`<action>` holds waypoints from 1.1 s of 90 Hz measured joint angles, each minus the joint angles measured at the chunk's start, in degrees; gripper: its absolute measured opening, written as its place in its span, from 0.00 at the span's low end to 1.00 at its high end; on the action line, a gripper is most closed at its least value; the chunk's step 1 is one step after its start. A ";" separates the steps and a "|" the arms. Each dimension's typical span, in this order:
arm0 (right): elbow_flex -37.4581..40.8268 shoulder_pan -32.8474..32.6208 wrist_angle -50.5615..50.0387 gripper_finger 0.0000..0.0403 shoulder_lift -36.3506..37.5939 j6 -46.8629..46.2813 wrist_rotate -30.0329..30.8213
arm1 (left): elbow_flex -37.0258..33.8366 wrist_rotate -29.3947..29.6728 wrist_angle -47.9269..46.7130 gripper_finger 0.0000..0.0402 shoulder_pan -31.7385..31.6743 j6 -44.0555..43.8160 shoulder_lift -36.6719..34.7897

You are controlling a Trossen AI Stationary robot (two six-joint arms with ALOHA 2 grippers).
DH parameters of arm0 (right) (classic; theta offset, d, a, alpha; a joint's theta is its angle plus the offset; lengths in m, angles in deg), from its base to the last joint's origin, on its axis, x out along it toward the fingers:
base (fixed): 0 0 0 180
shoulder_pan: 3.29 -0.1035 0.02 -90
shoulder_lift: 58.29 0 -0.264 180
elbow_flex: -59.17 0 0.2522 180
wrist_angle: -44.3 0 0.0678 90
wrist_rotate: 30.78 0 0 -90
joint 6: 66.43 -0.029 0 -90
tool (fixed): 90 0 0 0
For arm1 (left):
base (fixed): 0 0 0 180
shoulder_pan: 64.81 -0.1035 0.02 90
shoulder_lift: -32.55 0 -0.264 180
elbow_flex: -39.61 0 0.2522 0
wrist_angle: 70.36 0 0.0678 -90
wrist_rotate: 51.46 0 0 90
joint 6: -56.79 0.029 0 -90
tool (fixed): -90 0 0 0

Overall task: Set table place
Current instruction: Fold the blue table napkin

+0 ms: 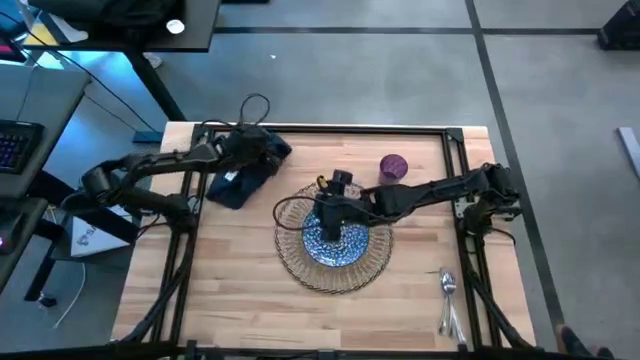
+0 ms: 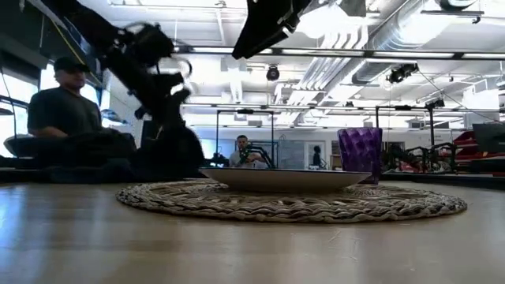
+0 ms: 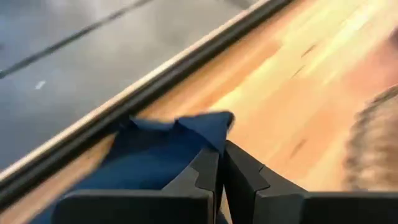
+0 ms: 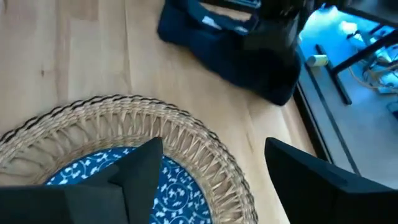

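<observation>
From above, the blue-white plate (image 1: 337,243) is seen on the wicker mat (image 1: 300,262); the right gripper (image 1: 329,212) hangs over it, jaws spread, empty. At the left wrist, the left gripper (image 3: 221,163) appears closed on the navy napkin (image 3: 155,155).

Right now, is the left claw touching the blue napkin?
Touching. The left wrist view shows the left claw with its fingers pressed together on a fold of the napkin; the high view puts that claw on the napkin near the table's far edge.
</observation>
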 joint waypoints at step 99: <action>0.04 10.21 30.46 0.63 -10.64 18.43 -9.70 | 0.04 -17.54 8.85 0.00 7.80 1.66 -31.10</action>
